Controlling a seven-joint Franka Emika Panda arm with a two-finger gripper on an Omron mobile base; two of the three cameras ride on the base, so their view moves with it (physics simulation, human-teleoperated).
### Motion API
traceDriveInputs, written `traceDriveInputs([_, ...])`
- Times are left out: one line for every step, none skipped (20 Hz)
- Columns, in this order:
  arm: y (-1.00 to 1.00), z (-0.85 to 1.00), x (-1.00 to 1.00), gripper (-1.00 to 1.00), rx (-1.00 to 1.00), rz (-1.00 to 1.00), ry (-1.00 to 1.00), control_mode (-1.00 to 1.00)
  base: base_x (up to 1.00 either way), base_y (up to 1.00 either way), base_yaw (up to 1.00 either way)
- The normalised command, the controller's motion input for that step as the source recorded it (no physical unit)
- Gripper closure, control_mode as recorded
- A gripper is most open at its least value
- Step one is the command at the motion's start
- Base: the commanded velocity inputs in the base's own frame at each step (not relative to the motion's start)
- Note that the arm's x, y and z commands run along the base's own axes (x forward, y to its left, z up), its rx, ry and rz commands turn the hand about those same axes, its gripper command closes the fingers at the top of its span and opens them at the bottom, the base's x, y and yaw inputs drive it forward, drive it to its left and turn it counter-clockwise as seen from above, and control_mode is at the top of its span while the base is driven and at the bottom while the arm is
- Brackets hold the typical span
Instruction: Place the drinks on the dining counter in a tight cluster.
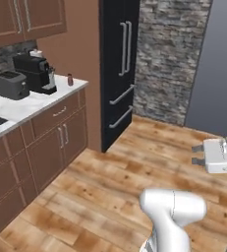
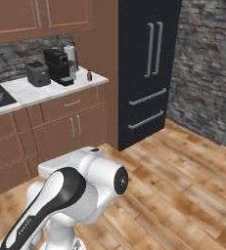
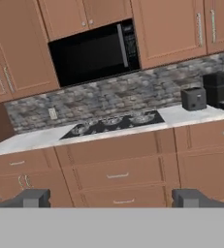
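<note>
Gripper [image 3: 111,198]: fingers spread wide apart, empty, at lower edge of hand view. Tiny reddish-brown bottle [image 1: 70,79]: upright, upper left of left base view, marble counter [image 1: 31,106] corner beside coffee machine [image 1: 36,73]; label unreadable. Toaster [image 1: 12,84] cut by frame edge.

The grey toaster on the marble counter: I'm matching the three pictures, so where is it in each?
Left base view: the boxy grey toaster sits far left, left of the black coffee machine.
Right base view: upper left, again left of the coffee machine.
Hand view: right side, left of the coffee machine.
Shared landmark: the coffee machine.
</note>
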Motion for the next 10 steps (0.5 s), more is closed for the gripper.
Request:
traceDriveInputs([0.00, 0.00, 0.00, -1.00, 0.00, 0.00, 0.00, 1.00, 0.75, 0.02, 0.40])
traceDriveInputs([0.00, 0.00, 0.00, -1.00, 0.00, 0.00, 0.00, 1.00, 0.75, 0.02, 0.40])
traceDriveInputs([0.00, 0.00, 0.00, -1.00, 0.00, 0.00, 0.00, 1.00, 0.76, 0.02, 0.39])
traceDriveInputs([0.00, 0.00, 0.00, -1.00, 0.00, 0.00, 0.00, 1.00, 0.77, 0.02, 0.37])
traceDriveInputs([0.00, 0.00, 0.00, -1.00, 0.00, 0.00, 0.00, 1.00, 0.78, 0.02, 0.34])
traceDriveInputs([0.00, 0.00, 0.00, -1.00, 0.00, 0.00, 0.00, 1.00, 0.78, 0.02, 0.33])
traceDriveInputs([0.00, 0.00, 0.00, -1.00, 0.00, 0.00, 0.00, 1.00, 0.78, 0.03, 0.34])
traceDriveInputs([0.00, 0.00, 0.00, -1.00, 0.00, 0.00, 0.00, 1.00, 0.78, 0.03, 0.35])
traceDriveInputs([0.00, 0.00, 0.00, -1.00, 0.00, 0.00, 0.00, 1.00, 0.77, 0.03, 0.35])
traceDriveInputs([0.00, 0.00, 0.00, -1.00, 0.00, 0.00, 0.00, 1.00, 0.77, 0.03, 0.35])
